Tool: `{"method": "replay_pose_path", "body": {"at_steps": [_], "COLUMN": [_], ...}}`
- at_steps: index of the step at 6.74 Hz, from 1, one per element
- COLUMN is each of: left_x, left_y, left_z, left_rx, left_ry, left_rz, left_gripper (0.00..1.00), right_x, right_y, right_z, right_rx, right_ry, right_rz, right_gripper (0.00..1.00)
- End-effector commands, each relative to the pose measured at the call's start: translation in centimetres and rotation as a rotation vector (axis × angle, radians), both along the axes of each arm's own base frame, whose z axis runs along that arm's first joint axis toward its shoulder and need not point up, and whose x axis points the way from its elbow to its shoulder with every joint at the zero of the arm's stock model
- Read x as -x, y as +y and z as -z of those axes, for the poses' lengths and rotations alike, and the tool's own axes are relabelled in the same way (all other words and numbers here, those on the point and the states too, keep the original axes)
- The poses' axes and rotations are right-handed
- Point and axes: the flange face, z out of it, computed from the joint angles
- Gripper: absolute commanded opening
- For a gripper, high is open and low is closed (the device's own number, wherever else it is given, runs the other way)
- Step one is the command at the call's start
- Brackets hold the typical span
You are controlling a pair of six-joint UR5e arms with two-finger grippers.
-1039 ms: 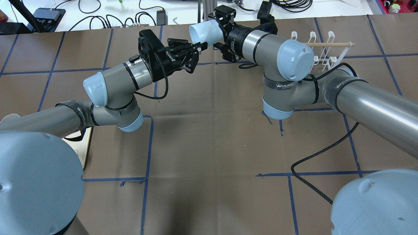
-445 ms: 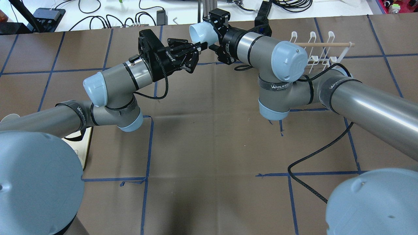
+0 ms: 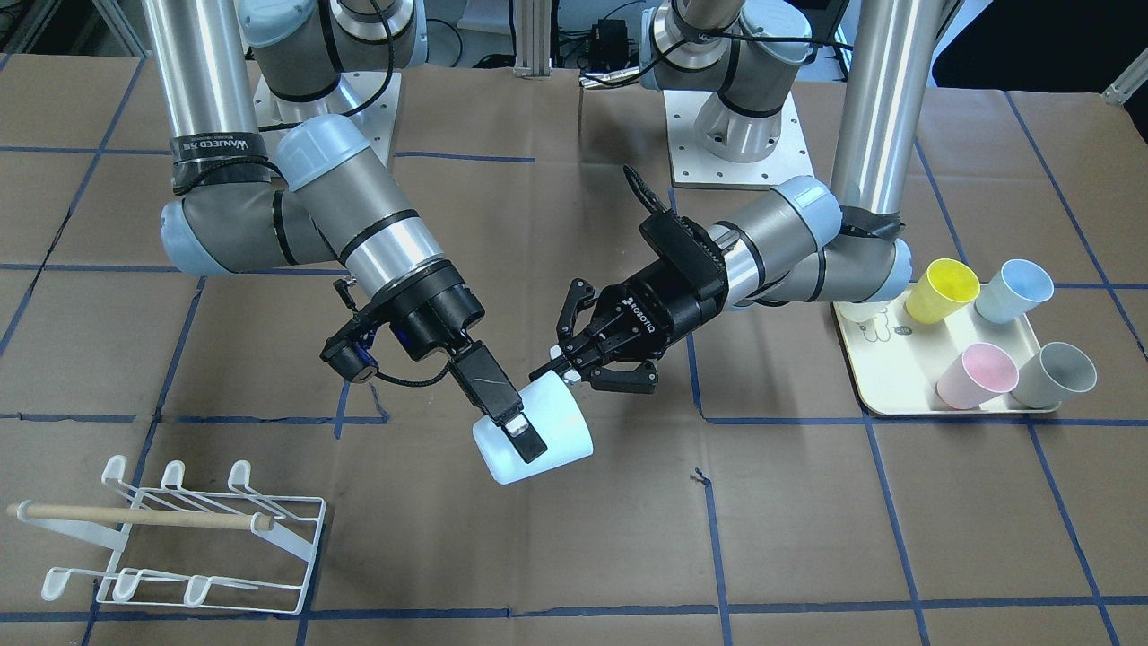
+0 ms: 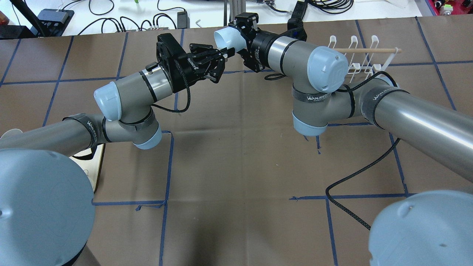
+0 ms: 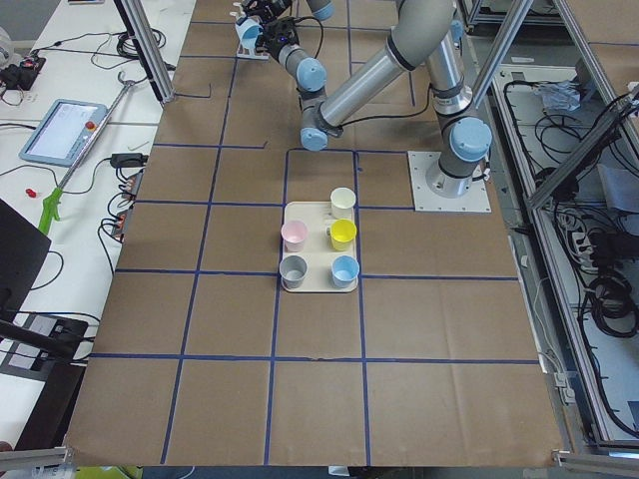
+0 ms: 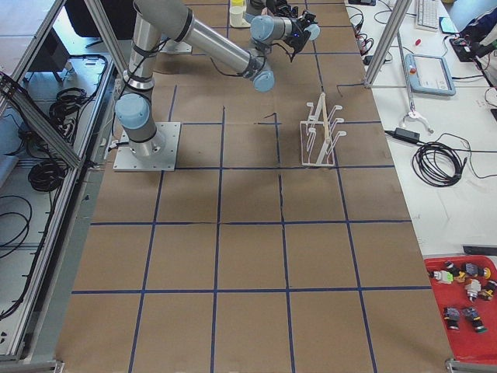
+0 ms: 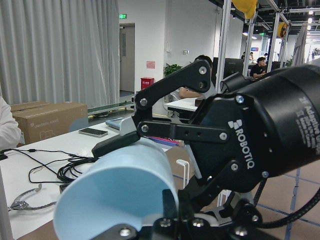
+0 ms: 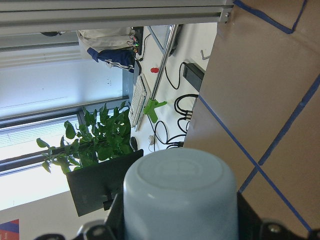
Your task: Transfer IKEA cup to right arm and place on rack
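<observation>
The right arm is the biggest thing here, and it has a long way to swing. The rack sits low on the table, well apart from its fingers. If the arm swings fast, the cup could slip, or bump the prongs and knock the rack over.

The cup is pale and hangs in the air on its side, between the two grippers. The right gripper has its fingers pressed on the cup's round wall. One finger lies on top, and the other is hidden behind the cup. The left gripper pinches the cup's rim between its closed fingertips.

So both hold the cup at once — that is the tricky part. If the right arm pulls away before the left fingers let go, the cup could twist or pop out and fall. If the left lets go and the right grip is weak on the smooth wall, the cup drops too.
</observation>
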Motion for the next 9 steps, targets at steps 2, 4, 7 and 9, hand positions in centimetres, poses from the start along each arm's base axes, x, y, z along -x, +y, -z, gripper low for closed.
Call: {"method": "replay_pose_path", "body": {"at_steps": [2, 4, 7, 9], "left_x": [0.0, -0.1, -5.4, -10.2], "left_y": [-0.2, -0.2, -1.4, -3.4], "left_z": [-0.8, -0.7, -0.6, -0.3], "left_rx": [0.019, 0.022, 0.007, -0.031], "left_ry": [0.000, 0.000, 0.004, 0.006], "left_rz": [-0.002, -0.002, -0.088, -0.177], "left_gripper": [0.62, 0.85, 0.85, 0.85], "right_x": [0.1, 0.1, 2.5, 7.4], "right_y": [0.0, 0.0, -3.0, -4.9], "right_z": [-0.2, -0.2, -2.6, -3.3], "right_rx": [0.005, 0.003, 0.068, 0.134], "right_ry": [0.000, -0.001, 0.001, 0.077], "right_rz": [0.002, 0.001, 0.040, 0.076], "right_gripper": [0.58, 0.55, 0.44, 0.30]}}
